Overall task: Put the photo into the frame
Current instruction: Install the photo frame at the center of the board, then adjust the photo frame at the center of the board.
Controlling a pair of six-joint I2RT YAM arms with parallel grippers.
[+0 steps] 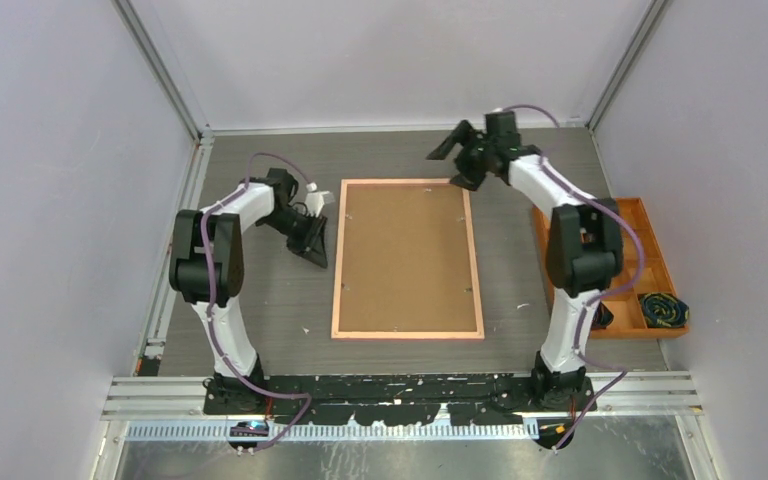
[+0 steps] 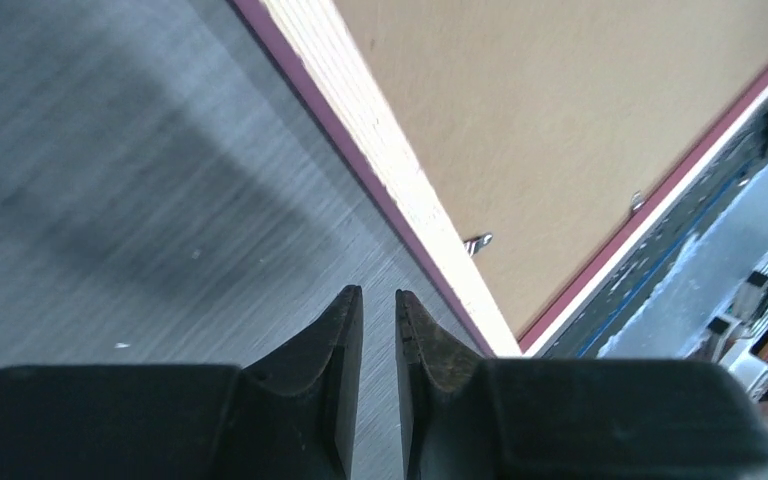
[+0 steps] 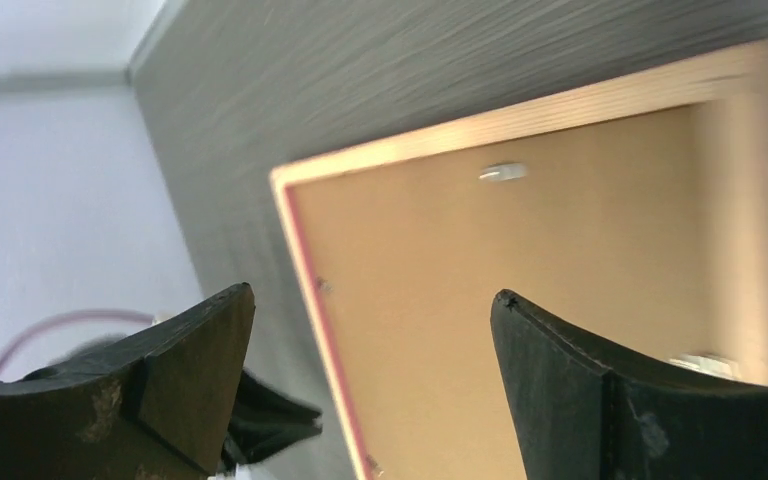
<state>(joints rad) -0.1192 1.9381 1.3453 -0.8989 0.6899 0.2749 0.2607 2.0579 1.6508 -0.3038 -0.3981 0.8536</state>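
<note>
The frame [image 1: 338,262] lies flat in the middle of the table, tan wooden back edge up, pink rim showing. A plain brown backing board [image 1: 407,255] fills it. The photo is not in view. My left gripper [image 1: 312,247] sits low over the table just left of the frame's left edge [image 2: 390,170]; in its wrist view [image 2: 379,292] the jaws stand a thin gap apart with nothing between them. My right gripper [image 1: 453,164] hangs wide open and empty above the frame's far right corner; its wrist view [image 3: 372,292] looks down on the frame's edge [image 3: 380,155] and the board [image 3: 510,280].
An orange compartment tray [image 1: 650,225] stands at the right table edge with a dark coiled item [image 1: 663,310] in its near compartment. Small metal tabs [image 2: 478,242] sit along the frame's inner edge. White walls close the table on three sides.
</note>
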